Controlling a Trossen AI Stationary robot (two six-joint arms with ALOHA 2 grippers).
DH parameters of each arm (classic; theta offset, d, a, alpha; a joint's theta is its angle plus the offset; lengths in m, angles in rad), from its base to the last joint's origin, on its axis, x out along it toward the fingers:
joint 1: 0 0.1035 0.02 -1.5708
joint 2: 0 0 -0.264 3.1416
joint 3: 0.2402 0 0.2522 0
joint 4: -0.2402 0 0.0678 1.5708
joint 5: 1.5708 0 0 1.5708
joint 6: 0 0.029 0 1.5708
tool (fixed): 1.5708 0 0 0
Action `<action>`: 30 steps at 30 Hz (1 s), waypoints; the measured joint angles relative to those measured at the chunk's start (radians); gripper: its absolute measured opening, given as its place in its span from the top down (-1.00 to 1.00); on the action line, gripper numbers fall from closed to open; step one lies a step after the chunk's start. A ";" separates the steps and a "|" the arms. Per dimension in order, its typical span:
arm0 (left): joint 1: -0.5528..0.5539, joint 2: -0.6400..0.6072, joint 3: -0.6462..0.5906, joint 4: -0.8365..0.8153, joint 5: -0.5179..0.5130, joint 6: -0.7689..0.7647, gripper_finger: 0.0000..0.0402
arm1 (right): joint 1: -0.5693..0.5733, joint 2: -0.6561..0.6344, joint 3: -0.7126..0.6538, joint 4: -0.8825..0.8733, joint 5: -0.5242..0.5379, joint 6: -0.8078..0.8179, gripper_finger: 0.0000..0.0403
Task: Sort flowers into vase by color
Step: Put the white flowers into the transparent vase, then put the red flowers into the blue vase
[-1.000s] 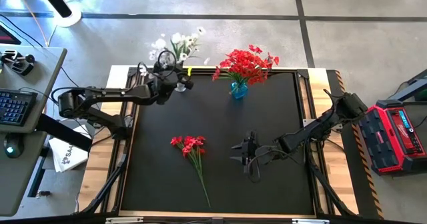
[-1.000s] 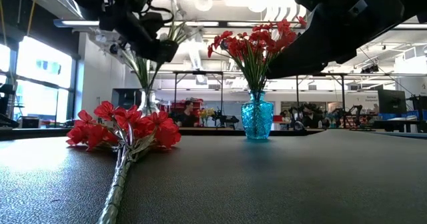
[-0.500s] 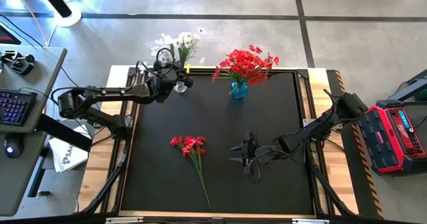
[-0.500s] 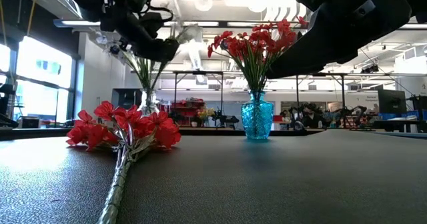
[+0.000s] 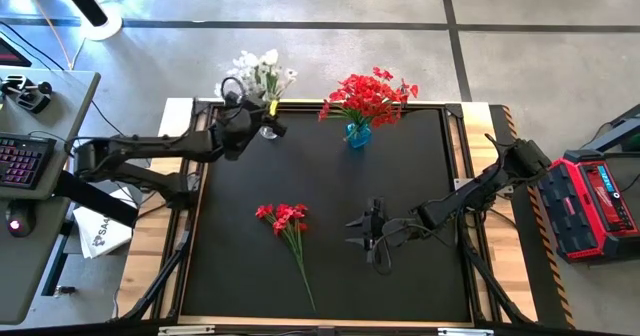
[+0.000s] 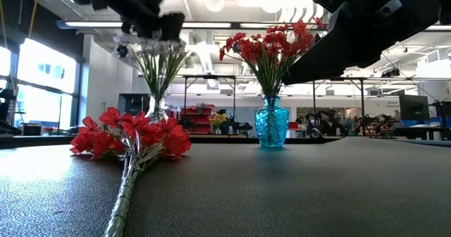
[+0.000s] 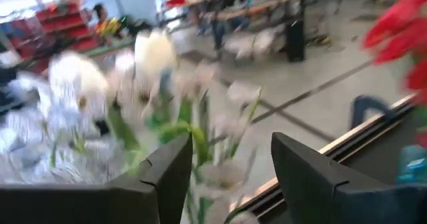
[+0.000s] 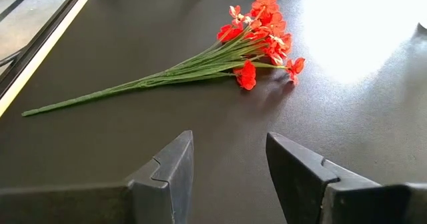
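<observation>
White flowers (image 5: 258, 71) stand in a clear vase (image 6: 156, 108) at the mat's far left. My left gripper (image 5: 264, 126) hangs open just above the vase; the white sprig's green stems (image 7: 200, 144) show blurred between and beyond its fingers. Red flowers (image 5: 368, 94) stand in a blue vase (image 6: 271, 124) at the far middle. One loose red sprig (image 5: 285, 219) lies flat on the mat (image 5: 400, 176), its blooms toward the far side and its stem (image 5: 305, 276) toward the near edge. My right gripper (image 5: 362, 234) rests open to the right of this sprig (image 8: 257, 31).
Wooden rails (image 5: 160, 236) frame the black mat. A desk with a keyboard (image 5: 25, 161) stands off the left side, and a red case (image 5: 595, 201) off the right. The mat's middle and near right lie bare.
My left gripper has opened and let go of the white sprig, then risen above the clear vase and drawn slightly toward the table's left. The white blooms, which were spread toward the right, now stand gathered upright in the vase.
</observation>
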 joint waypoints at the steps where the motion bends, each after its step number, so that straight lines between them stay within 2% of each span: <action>1: -0.021 -0.020 0.000 0.002 0.000 0.009 0.04 | 0.000 0.000 0.000 0.000 0.000 0.000 0.20; 7: -0.208 -0.129 0.000 -0.005 0.012 0.115 0.07 | 0.000 0.000 0.000 0.000 0.000 0.000 0.20; 10: -0.333 -0.155 0.000 -0.110 0.014 0.083 0.10 | 0.000 0.000 0.000 0.000 0.000 0.003 0.20; 14: -0.515 -0.151 0.000 -0.345 0.017 -0.141 0.15 | 0.000 0.000 0.000 0.000 0.001 0.013 0.20; 17: -0.662 -0.122 0.000 -0.568 0.065 -0.316 0.19 | 0.000 0.000 0.000 0.003 0.001 0.018 0.20; 21: -0.818 -0.045 0.000 -0.737 0.142 -0.693 0.25 | 0.000 0.000 0.000 0.005 0.001 0.018 0.20; 23: -0.868 0.021 0.000 -0.734 0.190 -0.845 0.27 | 0.000 0.000 0.000 0.006 0.001 0.018 0.20; 25: -0.900 0.102 0.000 -0.698 0.216 -0.928 0.30 | 0.000 0.000 0.000 0.020 0.001 0.018 0.20; 30: -0.896 0.328 0.000 -0.468 0.273 -0.975 0.36 | 0.000 0.000 0.000 0.035 0.002 0.011 0.20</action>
